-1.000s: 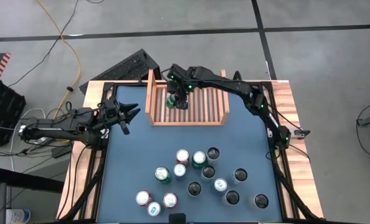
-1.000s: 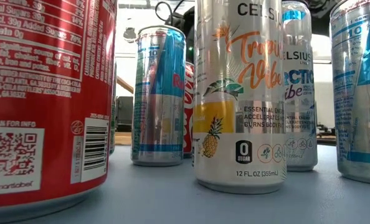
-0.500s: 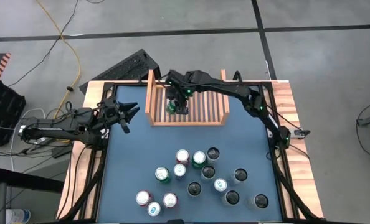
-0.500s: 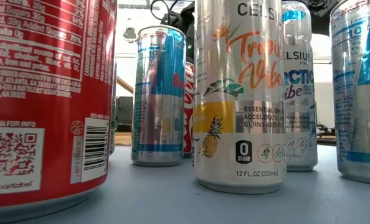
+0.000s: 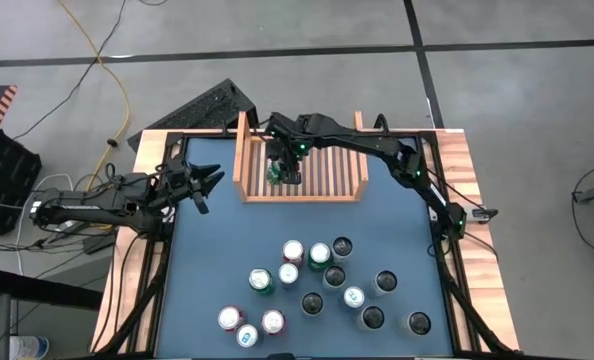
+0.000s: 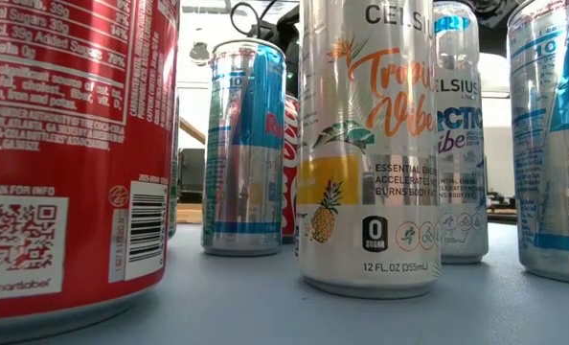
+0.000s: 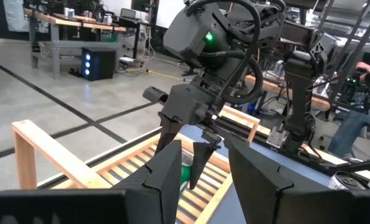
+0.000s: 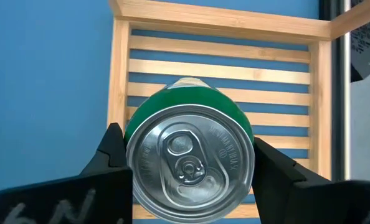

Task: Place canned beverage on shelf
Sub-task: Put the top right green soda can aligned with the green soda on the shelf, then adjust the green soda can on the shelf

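A green can with a silver top is inside the shelf, toward its left end, between the fingers of my right gripper. That gripper reaches in from the far right and is shut on the can. The left wrist view shows the same can low over the shelf's slats. Its base is hidden there. My left gripper waits at the table's left edge, level, pointing at the shelf, open and holding nothing. My right gripper pinches the green can's two opposite sides just under its top rim, between its two fingers. The fingers come from above, slanting down. The can stands upright over the slats; whether its base rests on them I cannot tell.
Several cans stand in a loose group on the blue table's near half; the low view sees them close up, a red can and a tall pineapple-print can. A black speckled box lies beyond the far left corner. A person sits in the room behind.
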{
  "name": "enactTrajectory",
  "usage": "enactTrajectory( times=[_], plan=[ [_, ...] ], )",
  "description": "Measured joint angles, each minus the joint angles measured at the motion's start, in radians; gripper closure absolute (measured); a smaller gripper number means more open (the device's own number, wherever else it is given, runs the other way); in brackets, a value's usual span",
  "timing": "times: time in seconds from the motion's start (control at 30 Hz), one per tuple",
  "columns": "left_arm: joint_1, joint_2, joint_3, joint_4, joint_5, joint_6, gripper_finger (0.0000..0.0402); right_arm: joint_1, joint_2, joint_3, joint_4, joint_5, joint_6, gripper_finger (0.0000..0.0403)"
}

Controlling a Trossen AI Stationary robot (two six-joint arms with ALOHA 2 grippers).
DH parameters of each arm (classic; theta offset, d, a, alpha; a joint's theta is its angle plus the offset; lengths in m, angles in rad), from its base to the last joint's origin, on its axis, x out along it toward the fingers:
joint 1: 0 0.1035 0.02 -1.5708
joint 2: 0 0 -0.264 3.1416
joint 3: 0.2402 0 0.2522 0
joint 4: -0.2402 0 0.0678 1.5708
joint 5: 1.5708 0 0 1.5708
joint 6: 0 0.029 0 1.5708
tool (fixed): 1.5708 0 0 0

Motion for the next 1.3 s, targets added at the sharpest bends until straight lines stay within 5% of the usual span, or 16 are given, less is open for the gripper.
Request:
enactTrajectory(
  times=[1.3],
  plan=[
    [0.0,0.0,0.0,0.001,-0.013,-0.007,0.0281,-0.018,0.057,0.006,-0.111,-0.005,0.133,0.0209]
  ],
)
